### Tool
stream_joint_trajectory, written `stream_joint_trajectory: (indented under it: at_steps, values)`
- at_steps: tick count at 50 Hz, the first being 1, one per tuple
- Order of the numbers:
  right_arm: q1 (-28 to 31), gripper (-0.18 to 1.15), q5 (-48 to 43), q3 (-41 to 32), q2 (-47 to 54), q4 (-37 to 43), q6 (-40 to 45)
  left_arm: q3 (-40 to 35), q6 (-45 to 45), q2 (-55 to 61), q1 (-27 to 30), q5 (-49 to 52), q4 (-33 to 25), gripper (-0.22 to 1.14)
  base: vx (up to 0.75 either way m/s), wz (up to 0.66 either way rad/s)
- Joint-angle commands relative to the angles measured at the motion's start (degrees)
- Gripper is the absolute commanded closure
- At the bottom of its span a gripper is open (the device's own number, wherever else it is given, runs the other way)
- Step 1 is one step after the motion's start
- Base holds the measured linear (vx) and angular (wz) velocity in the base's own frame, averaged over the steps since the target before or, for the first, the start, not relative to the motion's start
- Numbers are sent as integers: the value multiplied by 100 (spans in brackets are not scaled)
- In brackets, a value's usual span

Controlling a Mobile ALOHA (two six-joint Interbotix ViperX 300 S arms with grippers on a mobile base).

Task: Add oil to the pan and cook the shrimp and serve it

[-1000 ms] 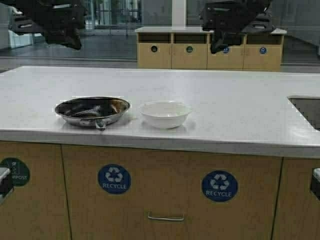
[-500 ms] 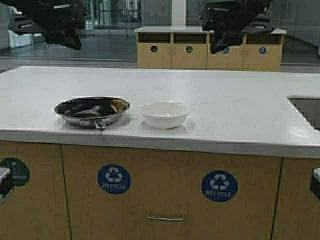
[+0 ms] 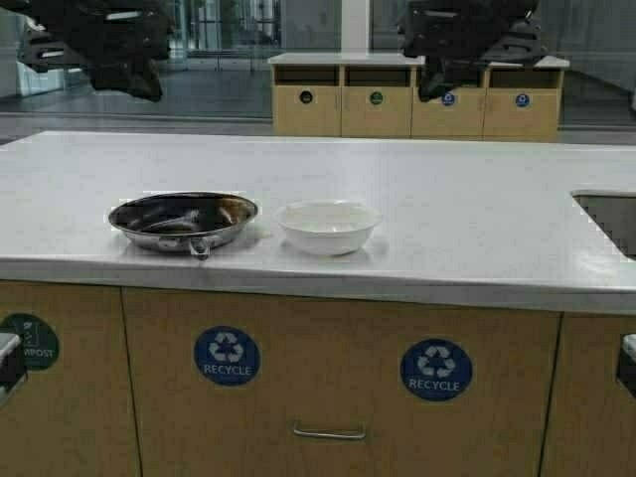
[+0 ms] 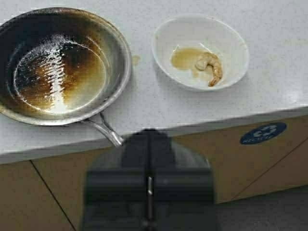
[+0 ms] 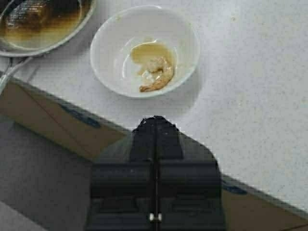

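The steel pan [image 3: 183,218] sits on the white counter, its inside browned and oily [image 4: 57,67], its handle [image 4: 103,130] at the counter's front edge. Right of it stands a white bowl [image 3: 328,226]. The tan shrimp [image 4: 210,67] lies in the bowl in a small oil puddle; it also shows in the right wrist view [image 5: 156,77]. Both arms are raised high above the counter. My left gripper [image 4: 148,132] is shut and empty. My right gripper [image 5: 156,119] is shut and empty. The oil jug is out of view.
The white counter [image 3: 447,209] has a sink cutout [image 3: 608,219] at the far right. Below its front edge are wooden cabinets with recycle stickers [image 3: 227,355]. More wooden bins [image 3: 378,97] stand in the background.
The right arm has shifted very slightly at the top. The pan, the bowl and the left arm have not moved.
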Motion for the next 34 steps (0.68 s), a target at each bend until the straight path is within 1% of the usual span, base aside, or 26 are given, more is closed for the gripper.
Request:
stream_joint_trajectory:
  at_steps: [1, 34]
  values:
    - [0, 92, -44, -62, -132, 0, -9, -132, 9, -35, -9, -26, -9, 88, 0, 0]
    - [9, 92, -35, -53, -132, 0, 0, -158, 9, -44, -9, -26, -9, 88, 0, 0]
